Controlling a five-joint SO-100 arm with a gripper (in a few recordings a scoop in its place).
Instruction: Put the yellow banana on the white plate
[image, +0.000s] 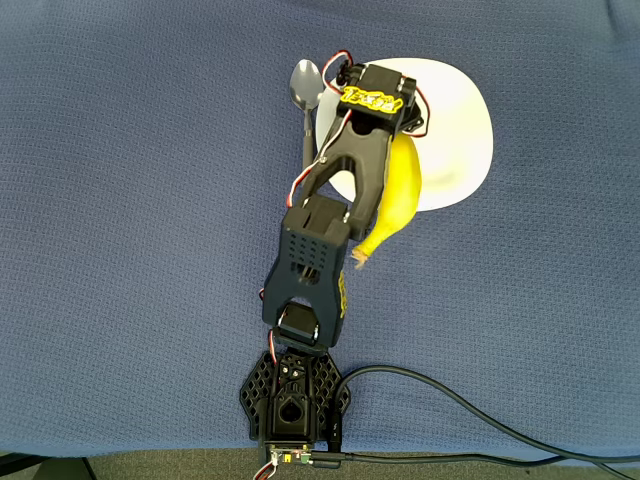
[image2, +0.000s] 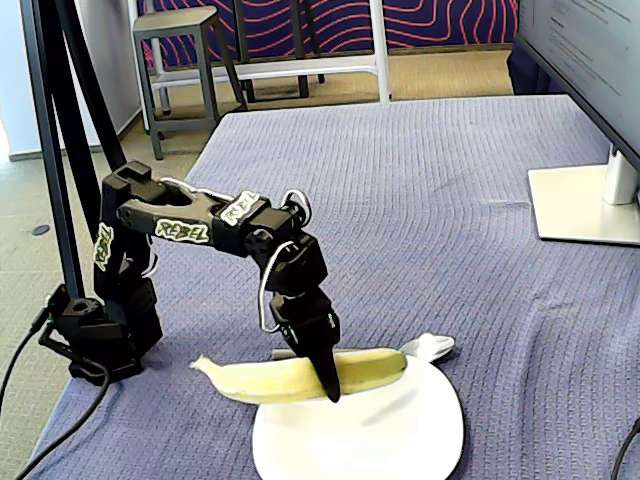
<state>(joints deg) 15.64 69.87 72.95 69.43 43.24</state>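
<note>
One curved, unpeeled yellow banana (image2: 300, 377), bright and smooth, greenish-brown at the stem tip; stem end pointing to the left of the frame in the fixed view, blunt end to the right. Lying across the far rim of the white plate (image2: 370, 440) at lower centre, right half over the plate, stem half projecting past the rim above the blue cloth (image2: 420, 200). Whether resting on the plate or held just clear of it: cannot tell.

Plate glossy, plain white, rounded in outline; in the overhead view (image: 465, 130) at upper centre-right, partly covered by the arm (image: 315, 260). Banana in that view (image: 398, 200) running from the plate's middle down and left, stem tip off the rim over the cloth.

Black gripper (image2: 325, 375) pointing downward across the banana's middle, one dark finger (image2: 326, 378) drawn over the near side of the fruit, the other hidden behind; pinched on the banana.

Just behind the plate, grey metal spoon (image2: 430, 348), bowl showing at the right end of the banana; in the overhead view (image: 306, 85) bowl uppermost, handle passing under the arm, beside the plate's left edge.

Arm base (image2: 100, 335) at the left of the fixed view, cable trailing off the lower left. Farther back: monitor foot (image2: 585, 205) at right, stool (image2: 180, 60) and floor at top.
</note>
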